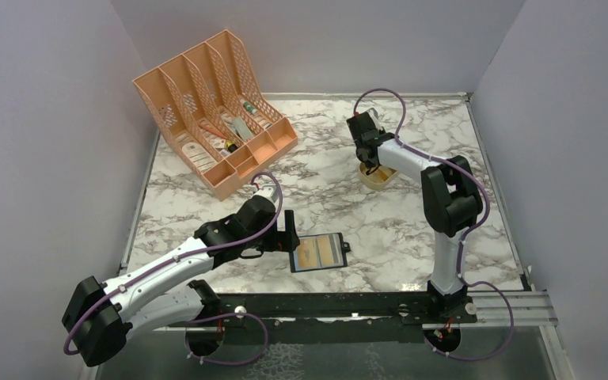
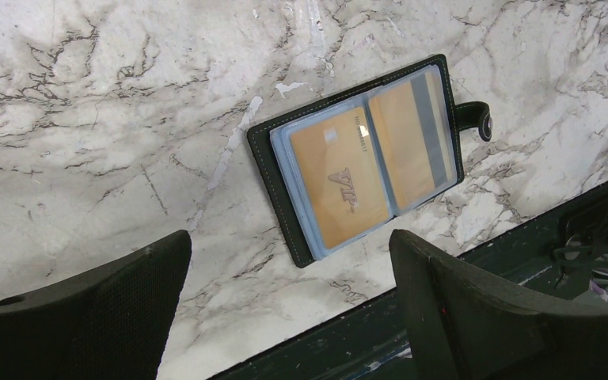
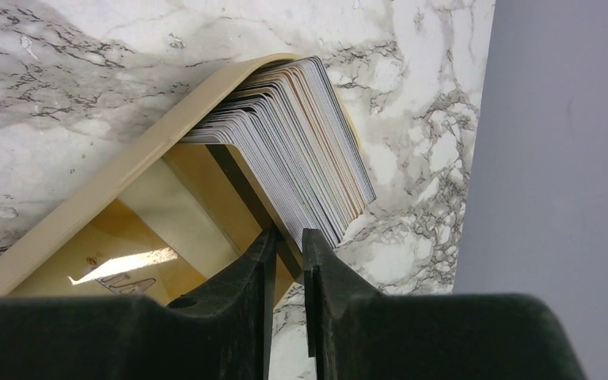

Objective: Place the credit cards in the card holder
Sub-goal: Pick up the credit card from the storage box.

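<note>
Right gripper (image 3: 289,240) at credit cards (image 3: 301,150), grip unclear

Peach desk organiser (image 1: 206,79) back-left on marble table (image 1: 324,158), holding small items, perhaps pens; gold tin (image 1: 380,181) right.

1. I see the left arm (image 1: 154,273) and right arm (image 1: 443,257) built alike: white links, black joint housings.
2. A purple cable (image 1: 381,90) loops along each.
3. On my wrist feeds the left fingers (image 2: 87,317) are black with a fine woven texture.
4. The right fingers (image 3: 229,317) are plain matte black.
</note>
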